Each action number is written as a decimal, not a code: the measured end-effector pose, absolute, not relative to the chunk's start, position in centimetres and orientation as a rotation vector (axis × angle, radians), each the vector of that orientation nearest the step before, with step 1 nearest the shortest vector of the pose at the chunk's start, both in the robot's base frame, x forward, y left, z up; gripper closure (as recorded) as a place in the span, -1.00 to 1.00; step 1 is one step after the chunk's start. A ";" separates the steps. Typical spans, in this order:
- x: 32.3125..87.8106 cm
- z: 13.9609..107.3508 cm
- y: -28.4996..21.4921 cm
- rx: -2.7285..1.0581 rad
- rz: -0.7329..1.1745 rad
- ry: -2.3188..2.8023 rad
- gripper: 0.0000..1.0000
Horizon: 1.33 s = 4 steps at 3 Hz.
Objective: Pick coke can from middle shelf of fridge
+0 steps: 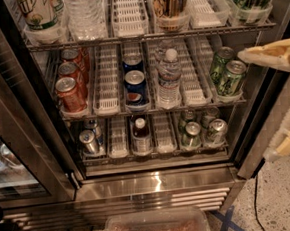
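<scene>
The fridge [155, 184] stands open in front of me. Its middle shelf [108, 98] is a wire rack with white slotted lane trays. Three red coke cans stand in line in the leftmost lane, the front coke can [70, 94] at the shelf's front edge. My gripper [280, 97] is at the right edge of the view, beside the fridge's right frame and far right of the coke cans. It is open and empty, with one pale finger [273, 54] up by the green cans and the other lower down.
On the middle shelf are blue Pepsi cans [134, 85], a water bottle [168, 78] and green cans [228, 73]. Silver cans and a bottle stand on the lower shelf [153, 154]. The glass door [9, 148] is closed at left. A plastic bin [156, 227] sits on the floor.
</scene>
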State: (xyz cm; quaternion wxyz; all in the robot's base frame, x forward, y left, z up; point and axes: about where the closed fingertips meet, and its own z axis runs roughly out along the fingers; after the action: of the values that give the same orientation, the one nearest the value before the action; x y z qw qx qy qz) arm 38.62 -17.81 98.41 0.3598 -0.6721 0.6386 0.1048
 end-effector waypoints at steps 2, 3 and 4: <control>37.5 100.8 -11.0 -1.787 0.257 1.537 -1.00; 37.5 100.9 -10.9 -1.781 0.237 1.539 -1.00; 38.3 99.2 -11.0 -1.687 0.221 1.569 -1.00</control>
State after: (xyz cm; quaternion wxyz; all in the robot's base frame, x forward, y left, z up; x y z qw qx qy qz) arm 38.27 -10.98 99.18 0.4017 -0.6675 0.6208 0.0876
